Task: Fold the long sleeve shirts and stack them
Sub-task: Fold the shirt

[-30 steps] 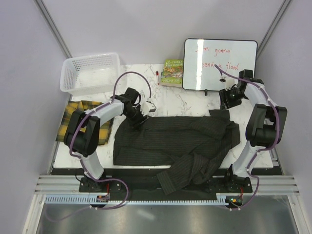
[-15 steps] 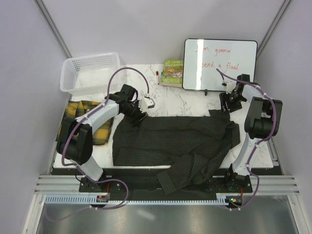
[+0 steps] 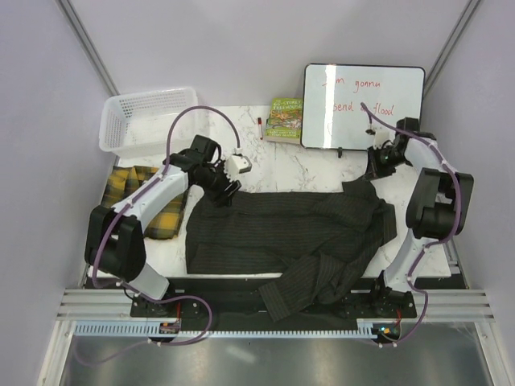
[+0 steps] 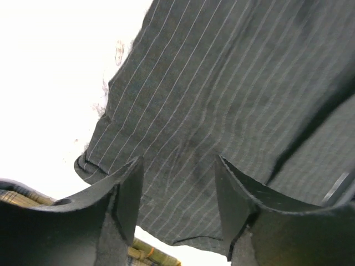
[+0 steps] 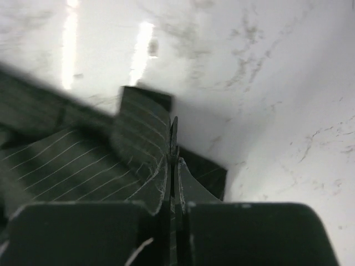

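A dark pinstripe long sleeve shirt (image 3: 282, 229) lies spread across the table, one sleeve (image 3: 299, 291) hanging over the near edge. A yellow-and-black plaid shirt (image 3: 122, 182) lies bunched at the left, partly under my left arm. My left gripper (image 3: 225, 191) hovers open over the dark shirt's far-left corner; the left wrist view shows pinstripe cloth (image 4: 222, 83) below the spread left gripper (image 4: 177, 166), with nothing held. My right gripper (image 3: 376, 167) is at the shirt's far-right corner. In the right wrist view this gripper (image 5: 174, 158) is shut on a raised fold of the dark cloth (image 5: 141, 124).
A white mesh basket (image 3: 149, 100) stands at the back left. A green book (image 3: 285, 117) and a red marker (image 3: 260, 125) lie at the back centre. A whiteboard (image 3: 362, 104) with red writing leans at the back right, close behind my right gripper.
My right gripper has closed from open onto the shirt's far-right corner. My left arm rose slightly, its gripper staying open over the far-left corner.
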Robot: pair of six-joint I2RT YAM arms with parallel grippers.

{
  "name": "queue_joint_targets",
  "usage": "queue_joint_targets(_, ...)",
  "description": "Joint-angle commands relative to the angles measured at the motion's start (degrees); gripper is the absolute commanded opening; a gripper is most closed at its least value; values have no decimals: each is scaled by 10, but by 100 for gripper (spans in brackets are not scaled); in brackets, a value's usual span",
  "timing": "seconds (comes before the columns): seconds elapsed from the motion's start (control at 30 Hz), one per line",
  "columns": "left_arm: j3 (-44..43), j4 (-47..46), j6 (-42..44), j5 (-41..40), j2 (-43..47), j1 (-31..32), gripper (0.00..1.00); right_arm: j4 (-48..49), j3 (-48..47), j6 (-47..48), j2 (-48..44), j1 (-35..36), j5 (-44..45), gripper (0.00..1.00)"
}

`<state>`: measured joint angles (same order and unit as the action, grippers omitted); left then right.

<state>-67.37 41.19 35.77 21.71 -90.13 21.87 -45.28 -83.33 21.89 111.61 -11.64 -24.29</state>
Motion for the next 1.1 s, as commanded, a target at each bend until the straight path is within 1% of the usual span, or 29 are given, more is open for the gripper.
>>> queue_joint_targets(0.0, -51, 12, -46, 82, 90, -3, 64, -53, -14, 55, -183, -1, -163, 0)
queue_joint_targets(0.03, -56, 13, -56, 96, 102, -2, 66, -70, -13, 62, -205, 0, -195, 0)
queue_joint_targets(0.07, -59, 13, -63, 120, 119, -3, 71, -84, -14, 85, -244, 0, -208, 0)
queue_joint_targets(0.1, -66, 13, -73, 134, 146, -2, 92, -99, -14, 96, -261, 1, -218, 0)
queue_joint_targets(0.17, -74, 13, -78, 176, 173, -2, 99, -145, -10, 122, -307, 6, -244, 0)
queue_joint_targets(0.3, -91, -7, -90, 213, 223, 13, 99, -220, 28, 203, -378, 29, -274, 0)
queue_joint_targets(0.4, -79, -43, -89, 223, 242, 29, 100, -237, 58, 215, -434, 59, -277, 0)
queue_joint_targets(0.43, -73, -54, -89, 222, 257, 46, 99, -236, 62, 212, -461, 72, -280, 0)
queue_joint_targets(0.47, -64, -93, -93, 218, 265, 56, 99, -232, 65, 203, -474, 78, -283, 0)
queue_joint_targets(0.57, -13, -161, -131, 166, 296, 121, 99, -191, 76, 140, -515, 94, -282, 0)
queue_joint_targets(0.6, -6, -197, -146, 148, 301, 163, 100, -184, 76, 132, -523, 96, -291, 0)
queue_joint_targets(0.63, -3, -206, -147, 113, 302, 185, 100, -174, 75, 125, -538, 98, -300, 0)
queue_joint_targets(0.67, -5, -210, -145, 94, 298, 208, 100, -174, 73, 128, -543, 99, -315, 0)
queue_joint_targets(0.7, -8, -211, -126, 78, 294, 251, 100, -176, 69, 134, -547, 100, -346, 0)
queue_joint_targets(0.77, -12, -210, -80, 57, 290, 285, 100, -178, 65, 155, -558, 104, -379, 0)
queue_joint_targets(0.8, -7, -211, -3, 57, 294, 310, 99, -173, 63, 161, -561, 105, -390, 0)
queue_joint_targets(0.83, 0, -211, 52, 61, 303, 322, 100, -165, 62, 163, -564, 105, -407, 0)
queue_joint_targets(0.87, 30, -216, 117, 58, 312, 331, 100, -159, 62, 163, -565, 106, -412, 0)
queue_joint_targets(0.9, 51, -232, 232, 48, 333, 341, 100, -162, 62, 169, -564, 107, -421, 0)
queue_joint_targets(0.93, 71, -288, 276, 22, 341, 341, 99, -169, 63, 183, -564, 108, -431, 0)
queue_joint_targets(0.97, 99, -307, 313, 7, 345, 341, 99, -181, 64, 220, -565, 109, -436, 0)
queue_joint_targets(1.0, 106, -326, 365, -8, 341, 340, 99, -207, 69, 247, -567, 111, -440, 0)
queue_joint_targets(1.03, 111, -349, 388, -22, 340, 340, 99, -214, 75, 266, -574, 113, -443, 0)
queue_joint_targets(1.07, 133, -374, 439, -20, 341, 340, 100, -218, 82, 281, -578, 113, -443, 0)
